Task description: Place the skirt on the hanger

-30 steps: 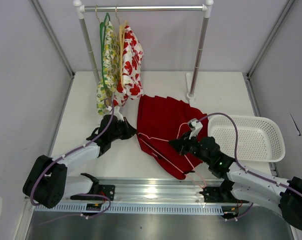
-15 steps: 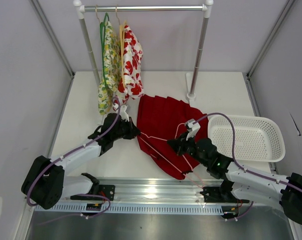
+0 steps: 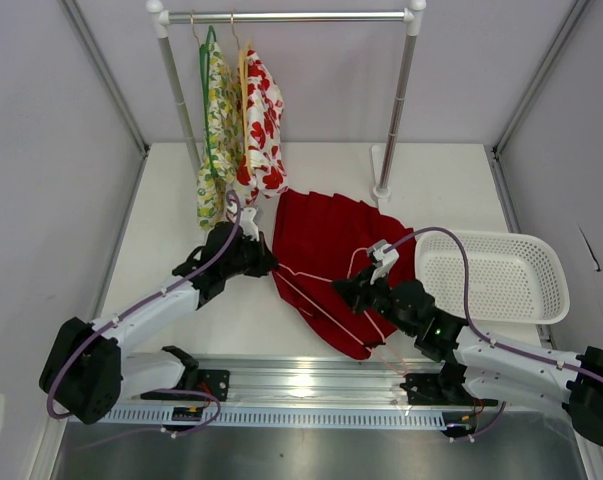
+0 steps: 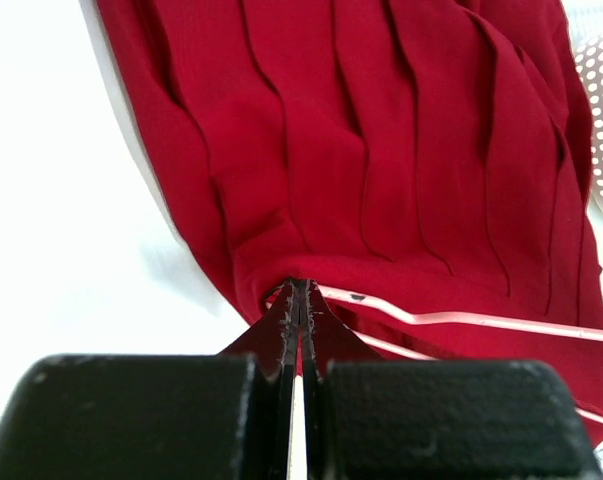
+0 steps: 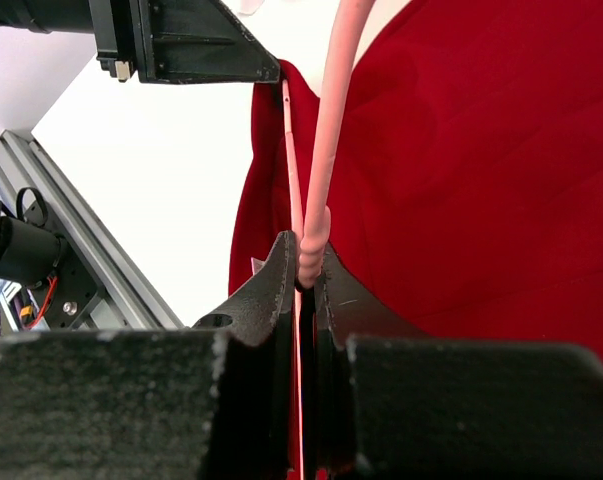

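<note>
Left gripper (image 4: 299, 300): closing tight on the skirt (image 4: 381, 150) edge at its tips, likely anchoring it. Right gripper (image 5: 306, 265): clamping the hanger (image 5: 326, 150) neck and apparently steering the wire ahead across the fabric.

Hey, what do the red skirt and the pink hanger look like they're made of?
The skirt looks like matte woven cloth: it holds pressed pleats yet drapes softly at the edge. The hanger is probably wire with a smooth pink plastic coating, being thin, round and faintly shiny.
</note>
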Robot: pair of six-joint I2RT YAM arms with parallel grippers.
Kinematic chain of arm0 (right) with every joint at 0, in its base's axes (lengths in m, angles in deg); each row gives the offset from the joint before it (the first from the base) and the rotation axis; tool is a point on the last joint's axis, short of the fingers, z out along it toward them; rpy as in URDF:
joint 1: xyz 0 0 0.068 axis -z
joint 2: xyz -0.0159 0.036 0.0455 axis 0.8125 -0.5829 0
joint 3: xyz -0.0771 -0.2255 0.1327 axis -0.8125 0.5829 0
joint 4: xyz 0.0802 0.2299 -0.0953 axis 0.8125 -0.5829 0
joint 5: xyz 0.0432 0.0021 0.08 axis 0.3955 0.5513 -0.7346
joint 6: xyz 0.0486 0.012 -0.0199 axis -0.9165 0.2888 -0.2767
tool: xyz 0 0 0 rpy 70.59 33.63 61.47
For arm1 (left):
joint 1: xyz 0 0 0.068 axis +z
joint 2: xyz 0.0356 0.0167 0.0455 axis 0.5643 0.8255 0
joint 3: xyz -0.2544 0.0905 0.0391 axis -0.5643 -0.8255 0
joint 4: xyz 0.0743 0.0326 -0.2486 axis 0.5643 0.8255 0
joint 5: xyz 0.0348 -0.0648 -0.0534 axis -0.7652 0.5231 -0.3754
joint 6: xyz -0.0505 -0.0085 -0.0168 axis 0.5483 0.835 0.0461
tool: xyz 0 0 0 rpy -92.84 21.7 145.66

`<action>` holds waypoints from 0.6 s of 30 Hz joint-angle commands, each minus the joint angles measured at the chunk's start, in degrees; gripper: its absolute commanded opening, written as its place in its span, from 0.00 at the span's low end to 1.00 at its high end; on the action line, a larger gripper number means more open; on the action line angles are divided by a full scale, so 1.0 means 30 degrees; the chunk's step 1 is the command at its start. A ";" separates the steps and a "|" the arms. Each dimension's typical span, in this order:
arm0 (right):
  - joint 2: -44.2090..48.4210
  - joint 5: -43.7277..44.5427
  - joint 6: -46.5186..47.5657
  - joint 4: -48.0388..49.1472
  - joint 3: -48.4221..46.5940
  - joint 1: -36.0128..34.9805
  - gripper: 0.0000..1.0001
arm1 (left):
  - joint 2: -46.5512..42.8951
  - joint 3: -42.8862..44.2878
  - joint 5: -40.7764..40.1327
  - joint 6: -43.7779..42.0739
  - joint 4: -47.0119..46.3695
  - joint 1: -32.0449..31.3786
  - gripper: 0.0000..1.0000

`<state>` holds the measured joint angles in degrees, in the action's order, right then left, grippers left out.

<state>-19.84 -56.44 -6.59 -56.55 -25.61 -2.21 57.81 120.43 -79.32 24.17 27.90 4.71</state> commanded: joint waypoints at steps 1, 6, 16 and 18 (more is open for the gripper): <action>-0.0112 -0.0148 0.0405 0.1294 -0.0859 -0.0162 0.00 | -0.0254 0.1375 0.0230 -0.0787 0.0160 -0.0370 0.00; 0.0091 -0.0032 0.0610 0.1560 -0.1180 -0.0220 0.00 | 0.0216 0.2313 0.0581 -0.1315 0.0892 -0.0898 0.00; 0.0853 -0.0236 0.0962 0.1764 -0.1650 -0.0221 0.00 | 0.0392 0.3921 0.1752 -0.2282 0.1859 -0.1571 0.00; 0.0998 -0.0207 0.0992 0.1968 -0.1621 -0.0221 0.00 | 0.0479 0.4246 0.2133 -0.2603 0.2269 -0.1747 0.00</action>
<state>-18.14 -56.02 -4.16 -55.39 -27.40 -2.28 59.38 129.04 -77.96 18.42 35.38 1.28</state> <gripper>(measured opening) 0.067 0.004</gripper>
